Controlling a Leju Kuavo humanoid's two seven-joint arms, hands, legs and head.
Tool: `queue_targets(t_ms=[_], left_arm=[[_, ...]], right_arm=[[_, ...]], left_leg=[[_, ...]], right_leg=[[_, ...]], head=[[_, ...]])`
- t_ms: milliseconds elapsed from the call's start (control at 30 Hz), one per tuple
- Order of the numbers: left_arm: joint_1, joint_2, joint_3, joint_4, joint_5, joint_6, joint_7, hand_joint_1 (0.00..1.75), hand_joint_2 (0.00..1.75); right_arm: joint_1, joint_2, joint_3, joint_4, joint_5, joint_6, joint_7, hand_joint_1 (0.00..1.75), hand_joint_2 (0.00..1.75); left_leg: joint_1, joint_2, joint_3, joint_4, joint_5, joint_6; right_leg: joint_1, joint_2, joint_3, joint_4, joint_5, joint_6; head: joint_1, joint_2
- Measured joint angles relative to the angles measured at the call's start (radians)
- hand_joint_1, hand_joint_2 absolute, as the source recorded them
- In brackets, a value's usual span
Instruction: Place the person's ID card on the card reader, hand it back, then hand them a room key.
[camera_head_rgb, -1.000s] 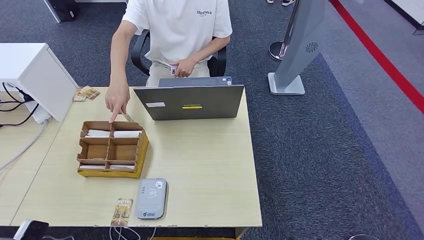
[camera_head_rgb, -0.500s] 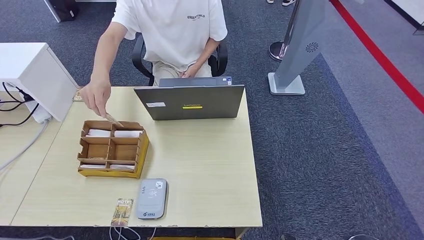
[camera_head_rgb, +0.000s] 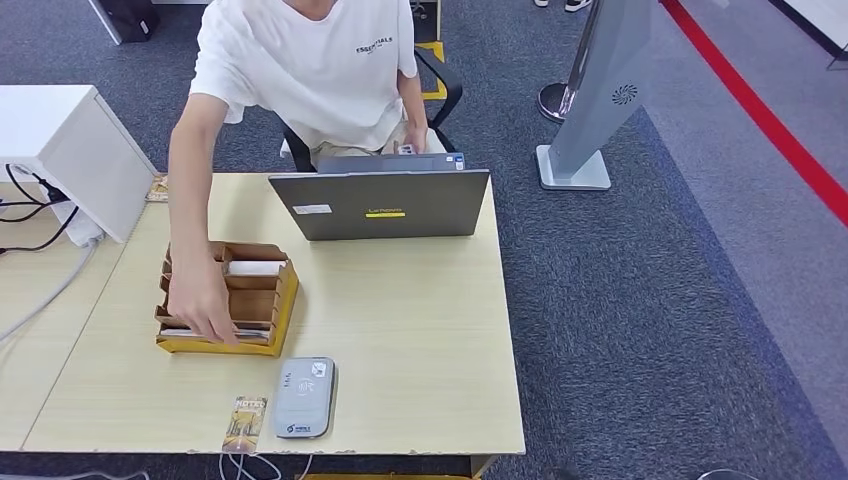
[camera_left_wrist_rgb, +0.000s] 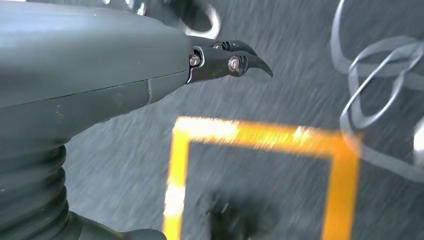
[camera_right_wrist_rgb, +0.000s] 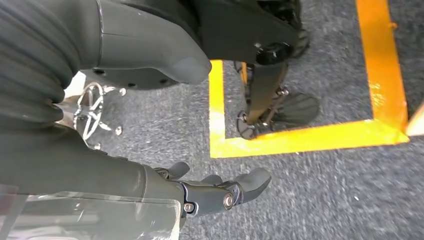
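Head view: a person (camera_head_rgb: 300, 70) seated behind the laptop (camera_head_rgb: 380, 203) reaches across the desk (camera_head_rgb: 420, 330), their hand (camera_head_rgb: 198, 305) lying over the near compartments of the tray (camera_head_rgb: 225, 295), which holds white cards sorted by slot. I judge they are picking out or putting down a card there; whether one is held cannot be told. The reader (camera_head_rgb: 304, 397) sits at the desk's near edge, within the robot's reach, its top bare. A printed card (camera_head_rgb: 244, 423) lies just beside it; I take this for a room key. No ID card can be made out, so the first step is not yet done.

Left wrist view: the left hand (camera_left_wrist_rgb: 220, 62) hangs over carpet and yellow floor tape, picture blurred. Dark fingers (camera_left_wrist_rgb: 250, 60) point outward; nothing is seen in them, and they are open.

Right wrist view: the right hand (camera_right_wrist_rgb: 210, 192) hangs above the carpet, fingers (camera_right_wrist_rgb: 250, 182) loosely extended and apart, holding nothing.
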Motion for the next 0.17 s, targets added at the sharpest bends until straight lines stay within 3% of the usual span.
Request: queue_targets(t_ms=[167], left_arm=[[-0.008,0.000,0.018,0.073,0.003,-0.021,0.053,0.00,1.75]], right_arm=[[0.000,0.006,0.018,0.000,0.011,0.001,0.020,0.00,1.75]], left_leg=[[0.000,0.000,0.000,0.000,0.000,0.000]], right_leg=[[0.000,0.000,0.000,0.000,0.000,0.000]], head=[[0.000,0.000]])
